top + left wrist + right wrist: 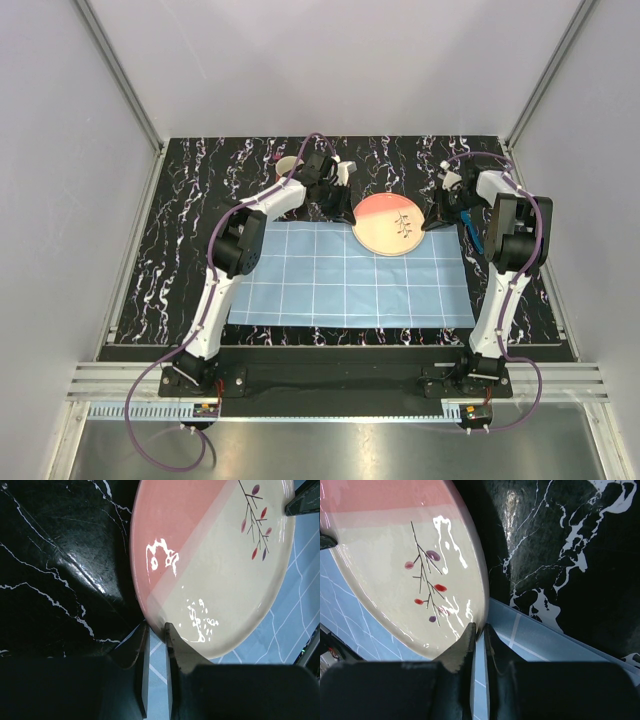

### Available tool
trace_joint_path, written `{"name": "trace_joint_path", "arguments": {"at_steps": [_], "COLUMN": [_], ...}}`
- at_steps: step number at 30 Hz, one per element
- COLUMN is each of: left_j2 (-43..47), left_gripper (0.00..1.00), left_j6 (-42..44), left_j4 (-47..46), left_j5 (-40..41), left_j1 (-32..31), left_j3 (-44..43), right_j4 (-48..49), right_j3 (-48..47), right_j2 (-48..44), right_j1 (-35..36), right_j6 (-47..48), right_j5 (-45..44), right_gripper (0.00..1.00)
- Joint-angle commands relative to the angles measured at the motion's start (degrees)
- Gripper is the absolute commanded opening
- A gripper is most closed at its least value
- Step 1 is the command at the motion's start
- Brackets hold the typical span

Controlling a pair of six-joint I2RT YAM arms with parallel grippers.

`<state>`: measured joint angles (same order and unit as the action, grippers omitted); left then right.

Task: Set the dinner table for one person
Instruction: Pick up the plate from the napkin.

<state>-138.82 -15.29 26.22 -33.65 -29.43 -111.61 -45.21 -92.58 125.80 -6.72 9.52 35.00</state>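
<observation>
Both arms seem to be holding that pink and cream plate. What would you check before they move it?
1. Grip of the left gripper on the plate rim: ok, pinched.
2. Grip of the right gripper on the opposite rim: ok, pinched.
3. Whole plate on the blue checked mat: not ok, it overhangs the mat's far edge onto the dinner table.
4. Top of the plate free of other things: ok.
5. Whether the plate is lifted or resting: cannot tell.
6. Path past the cup: cannot tell, it is partly hidden.
</observation>
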Motion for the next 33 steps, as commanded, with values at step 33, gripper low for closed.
{"name": "trace_joint_path", "arguments": {"at_steps": [33], "left_j2": [5.32], "left_gripper": [0.0], "left_j6": [3.86], "left_j4": [-0.47], "left_j5": [-3.62], "left_j1": [-2.12], "left_j3": [-3.7], "right_j4": [0.47], "right_j3": [-0.41], "right_j2": [-6.09], "right_j1": [6.37], "right_j6": [0.59], "right_j5": [3.93], "right_gripper": [0.0]}}
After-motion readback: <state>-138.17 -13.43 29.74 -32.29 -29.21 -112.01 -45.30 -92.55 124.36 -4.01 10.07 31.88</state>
